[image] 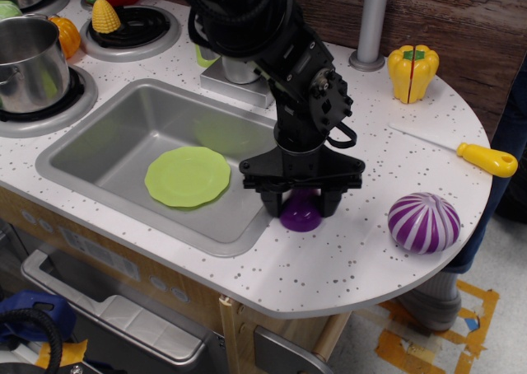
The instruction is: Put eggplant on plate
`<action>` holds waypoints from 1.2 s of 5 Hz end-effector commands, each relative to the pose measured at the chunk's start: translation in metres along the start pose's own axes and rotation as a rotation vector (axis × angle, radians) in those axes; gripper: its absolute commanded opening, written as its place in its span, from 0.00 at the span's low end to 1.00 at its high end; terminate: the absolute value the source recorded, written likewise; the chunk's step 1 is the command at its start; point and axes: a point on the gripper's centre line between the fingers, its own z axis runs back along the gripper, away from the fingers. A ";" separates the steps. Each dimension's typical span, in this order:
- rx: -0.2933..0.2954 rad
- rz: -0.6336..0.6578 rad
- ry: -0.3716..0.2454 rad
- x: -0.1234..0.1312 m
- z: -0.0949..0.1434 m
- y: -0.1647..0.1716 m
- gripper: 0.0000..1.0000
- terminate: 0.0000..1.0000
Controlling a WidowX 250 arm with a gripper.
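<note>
The eggplant (pixel 300 216), a small glossy purple toy, stands on the speckled counter just right of the sink's front right corner. Its top and stem are hidden by my gripper. My gripper (pixel 301 208) has come down over it, with one black finger against each side, and is shut on it while it still rests on the counter. The lime-green plate (pixel 188 176) lies flat in the grey sink (pixel 99 139), to the left of the gripper.
A purple-and-white striped round toy (pixel 423 222) sits on the counter to the right. A yellow pepper (pixel 412 72) and a yellow-handled tool (pixel 486 158) lie further back right. A steel pot (pixel 31 61), corn (pixel 105 16) and burners are at back left. The counter edge curves close in front.
</note>
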 end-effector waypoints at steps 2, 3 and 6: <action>0.104 -0.109 -0.054 0.049 0.040 0.030 0.00 0.00; 0.121 -0.144 -0.110 0.073 0.036 0.052 0.00 0.00; 0.119 -0.157 -0.233 0.101 -0.004 0.107 0.00 0.00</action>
